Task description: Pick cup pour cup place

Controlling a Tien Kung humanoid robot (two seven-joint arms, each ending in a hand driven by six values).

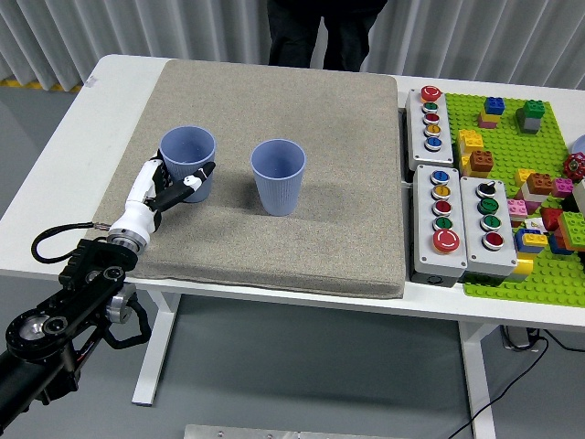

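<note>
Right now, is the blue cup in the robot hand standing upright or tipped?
Upright. The held cup shows its open mouth facing up, like the free cup beside it, and the left robot hand grips its side.

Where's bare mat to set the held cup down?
Free: the grey mat behind both blue cups, and its front right, between the right blue cup and the button boxes. Crowded: around the left hand gripping the left blue cup.
</note>
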